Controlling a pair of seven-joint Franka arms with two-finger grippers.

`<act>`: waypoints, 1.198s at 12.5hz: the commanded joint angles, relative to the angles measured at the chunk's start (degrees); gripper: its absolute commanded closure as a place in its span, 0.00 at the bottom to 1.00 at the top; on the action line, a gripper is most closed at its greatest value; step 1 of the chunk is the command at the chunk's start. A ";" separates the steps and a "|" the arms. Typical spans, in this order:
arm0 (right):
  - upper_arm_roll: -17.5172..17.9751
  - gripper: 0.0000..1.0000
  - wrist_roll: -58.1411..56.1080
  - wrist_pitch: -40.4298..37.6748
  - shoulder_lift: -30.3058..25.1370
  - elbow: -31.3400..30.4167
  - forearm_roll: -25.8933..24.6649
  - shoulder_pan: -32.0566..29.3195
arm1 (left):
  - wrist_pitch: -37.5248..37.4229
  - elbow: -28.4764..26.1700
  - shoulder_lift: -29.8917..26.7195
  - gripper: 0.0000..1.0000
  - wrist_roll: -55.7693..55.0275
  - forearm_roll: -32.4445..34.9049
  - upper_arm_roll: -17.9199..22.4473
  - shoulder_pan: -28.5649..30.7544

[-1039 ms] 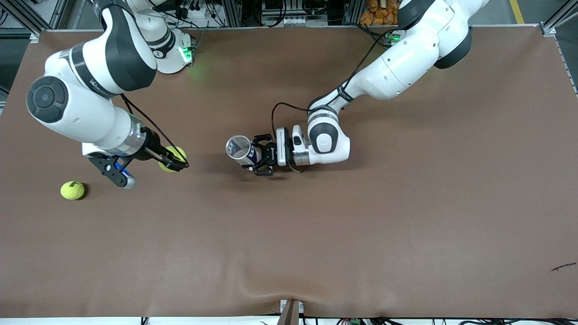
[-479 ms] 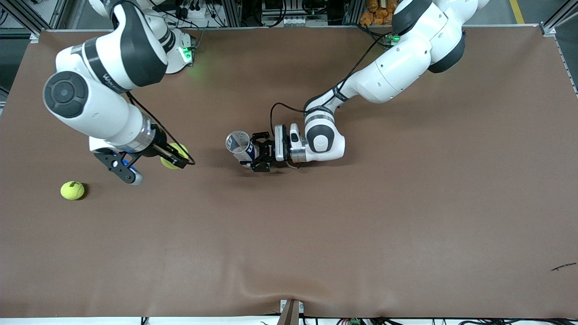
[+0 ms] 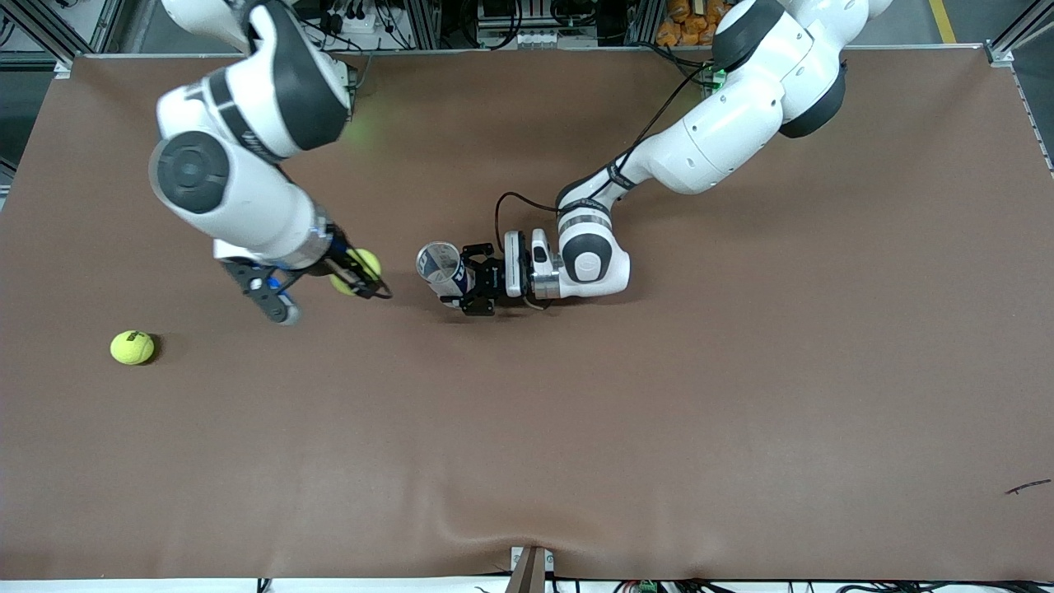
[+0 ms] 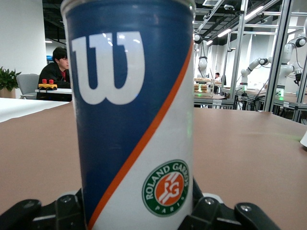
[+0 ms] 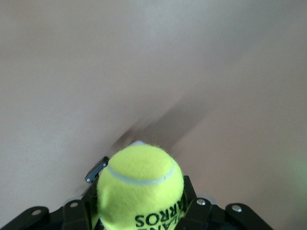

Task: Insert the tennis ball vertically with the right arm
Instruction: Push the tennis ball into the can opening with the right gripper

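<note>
Now the right gripper (image 3: pixel 356 274) is clamped on a yellow tennis ball (image 3: pixel 358 268), up in the air over the brown counter (image 3: pixel 576 428); in the right wrist view the ball (image 5: pixel 140 184) sits snug between the black fingers (image 5: pixel 201 211). Just beside it, toward the left arm's end, the left gripper (image 3: pixel 473 290) grips a blue-and-white tennis ball can (image 3: pixel 442 268), which stands upright with its open mouth up; the can's wall (image 4: pixel 132 120) fills the left wrist view. A second tennis ball (image 3: pixel 132 347) lies on the counter, well apart from the right gripper, toward the right arm's end.
</note>
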 commanded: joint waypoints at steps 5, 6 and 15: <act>-0.38 0.36 5.77 1.95 1.36 -3.90 3.45 5.03 | -1.13 1.03 1.33 0.27 8.71 -4.06 0.34 -0.82; -0.29 0.36 6.83 4.06 1.27 -5.83 3.53 5.48 | -1.13 1.03 1.33 0.27 8.71 -4.06 0.34 -0.82; -0.29 0.00 9.21 5.40 2.94 -6.20 3.71 7.77 | -1.13 0.94 1.24 0.27 8.80 -3.97 0.34 -0.82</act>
